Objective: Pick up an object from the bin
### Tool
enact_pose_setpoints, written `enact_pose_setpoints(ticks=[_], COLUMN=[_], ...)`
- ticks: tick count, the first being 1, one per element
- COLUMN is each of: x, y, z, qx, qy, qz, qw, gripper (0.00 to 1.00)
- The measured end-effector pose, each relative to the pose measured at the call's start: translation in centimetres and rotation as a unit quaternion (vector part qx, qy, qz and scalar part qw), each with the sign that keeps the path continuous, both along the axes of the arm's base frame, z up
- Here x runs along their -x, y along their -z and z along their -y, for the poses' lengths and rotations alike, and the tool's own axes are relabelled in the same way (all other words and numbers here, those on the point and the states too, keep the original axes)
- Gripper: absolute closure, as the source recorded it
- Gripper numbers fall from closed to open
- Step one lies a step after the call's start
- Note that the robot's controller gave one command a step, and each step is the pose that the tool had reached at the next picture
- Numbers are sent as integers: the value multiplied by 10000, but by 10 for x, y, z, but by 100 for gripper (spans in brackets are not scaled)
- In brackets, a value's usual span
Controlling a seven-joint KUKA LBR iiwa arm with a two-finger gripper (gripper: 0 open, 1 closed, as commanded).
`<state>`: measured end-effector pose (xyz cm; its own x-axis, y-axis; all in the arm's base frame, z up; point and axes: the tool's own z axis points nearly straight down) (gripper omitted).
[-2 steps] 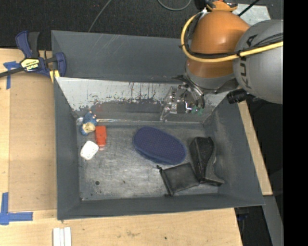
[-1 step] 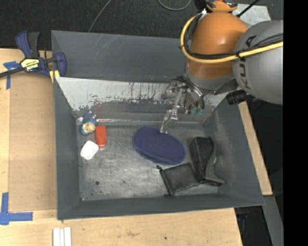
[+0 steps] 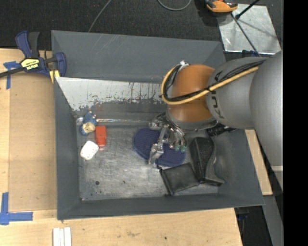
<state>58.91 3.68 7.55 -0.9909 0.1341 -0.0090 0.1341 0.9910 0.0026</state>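
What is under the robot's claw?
A dark blue rounded thing lies under the gripper. Its right part is covered by the gripper, so whether anything else lies beneath there cannot be seen.

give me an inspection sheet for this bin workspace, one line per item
surface: grey metal bin, floor scuffed, far wall streaked
job's things: dark blue rounded soft thing mid-bin, under the end effector
clutter: red block, white piece and small blue and tan thing at left; dark flat pouch and black folded thing at right
grippers: end effector low over the blue thing's right part; no hold confirmed
cables: yellow and black cable looped over the orange wrist cover
surroundings: dark surface beyond the far wall
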Motion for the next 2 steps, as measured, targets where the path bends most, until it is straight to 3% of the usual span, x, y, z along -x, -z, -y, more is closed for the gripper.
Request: enact_pose_setpoints(ticks=[1,2], x=[-1,0], y=[-3,-120], z=[0,8], qx=[-3,11], qy=[5,-251], qz=[-2,15], qw=[10000,9997], gripper=[100,100])
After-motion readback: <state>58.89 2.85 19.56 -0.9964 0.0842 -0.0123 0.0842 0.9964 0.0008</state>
